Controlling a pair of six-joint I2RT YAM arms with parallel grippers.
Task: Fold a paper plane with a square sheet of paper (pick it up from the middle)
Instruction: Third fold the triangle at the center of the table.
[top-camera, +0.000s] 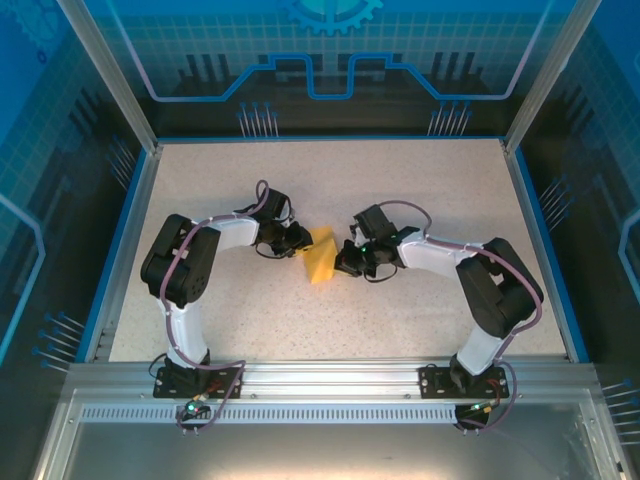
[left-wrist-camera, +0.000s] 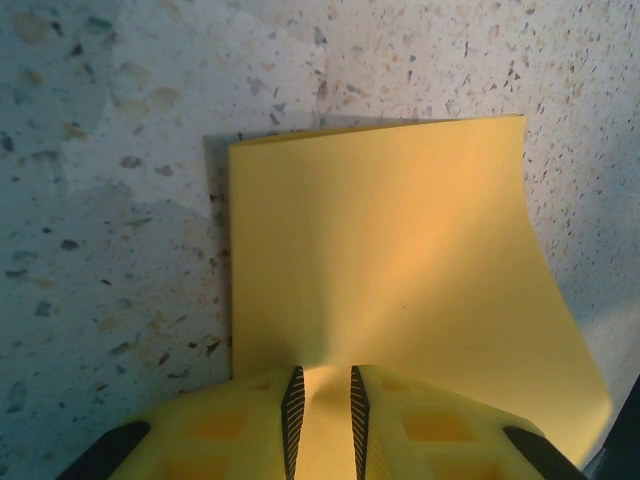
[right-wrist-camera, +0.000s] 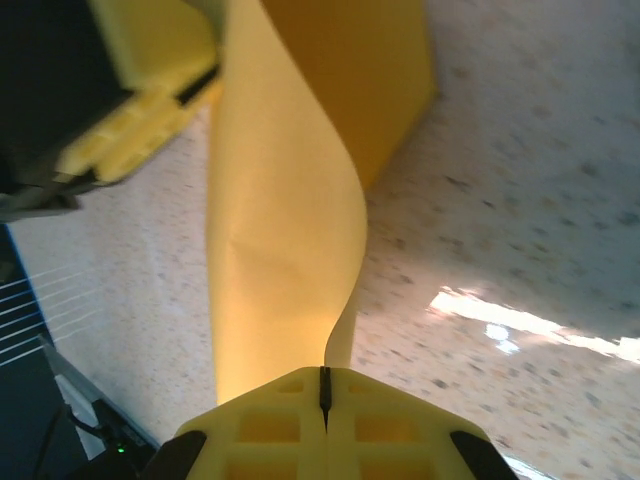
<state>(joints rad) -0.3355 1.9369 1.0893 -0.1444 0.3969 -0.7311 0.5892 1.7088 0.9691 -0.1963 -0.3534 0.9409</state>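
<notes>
Square sheet of paper, pressed down by left claw, edge pinched in right claw

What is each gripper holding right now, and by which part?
Only the right gripper holds the yellow sheet of paper, by one edge; the left gripper pinches nothing, its parted fingers press the sheet down.

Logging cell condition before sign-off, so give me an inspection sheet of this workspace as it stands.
Surface: speckled pale table.
Job's things: yellow sheet of paper, bowed, held by the right claw and pressed down by the left.
Clutter: nothing seen.
Claws: left claw part open, fingertips on the sheet; right claw shut on the sheet's edge.
Cables: purple cables run along both arms, clear of the paper.
Surroundings: blue panelled walls; metal rail at the arms' bases.
</notes>
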